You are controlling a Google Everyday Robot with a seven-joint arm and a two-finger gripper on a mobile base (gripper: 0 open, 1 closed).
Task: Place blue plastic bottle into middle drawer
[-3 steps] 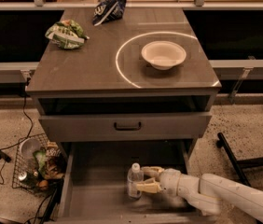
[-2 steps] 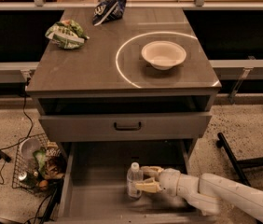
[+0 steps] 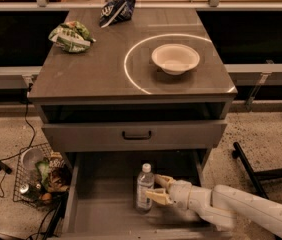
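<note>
The blue plastic bottle (image 3: 144,187), clear with a white cap, stands upright on the floor of the open middle drawer (image 3: 106,216) below the cabinet top. My gripper (image 3: 154,189) reaches in from the lower right on a white arm. Its two tan fingers (image 3: 157,197) sit around the bottle's right side, one behind and one in front, at mid-height. The bottle's base rests on the drawer floor.
A shallower drawer front with a dark handle (image 3: 136,134) hangs above the open drawer. On the cabinet top are a white bowl (image 3: 175,59), a green snack bag (image 3: 71,36) and a dark blue-and-white bag (image 3: 116,10). A wire basket of trash (image 3: 38,176) stands left.
</note>
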